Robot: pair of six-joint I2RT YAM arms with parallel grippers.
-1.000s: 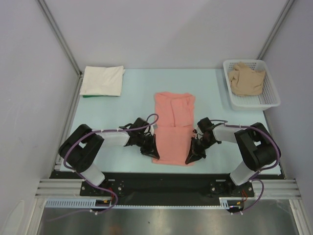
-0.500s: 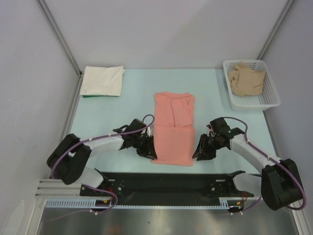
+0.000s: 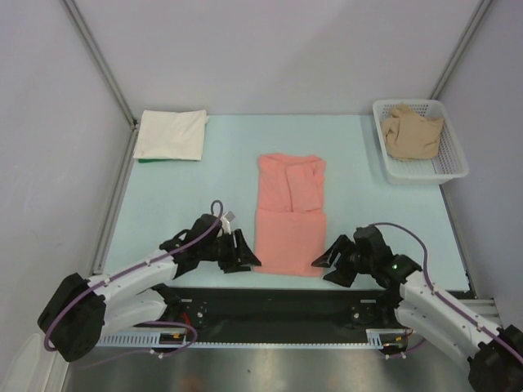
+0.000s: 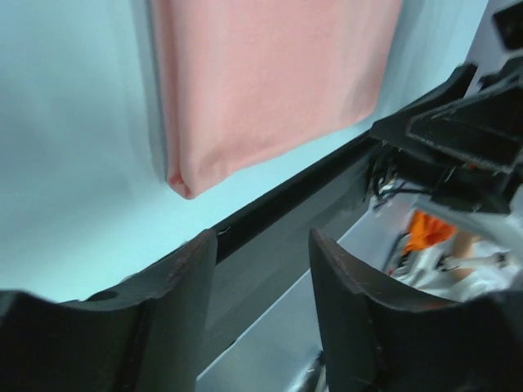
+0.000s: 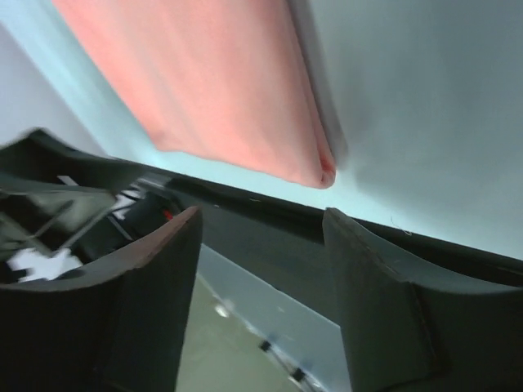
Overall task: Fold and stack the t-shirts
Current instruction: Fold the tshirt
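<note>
Your basket is holding the crumpled tan shirt; left gripper and right gripper jaws are sitting apart, empty.

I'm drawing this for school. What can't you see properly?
- Top view: the folded cream-white cloth shirt hides all but a green sliver beneath it.
- Top view: the crumpled tan-beige cloth shirt covers the floor of the white plastic mesh basket.
- Wrist views: the salmon-pink cloth shirt is cut off by the frame edges.

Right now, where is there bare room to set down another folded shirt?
Bare table lies between the cream-white folded shirt and the salmon-pink shirt, and between that shirt and the white mesh basket. The near edge is crowded: left gripper and right gripper flank its hem.
</note>
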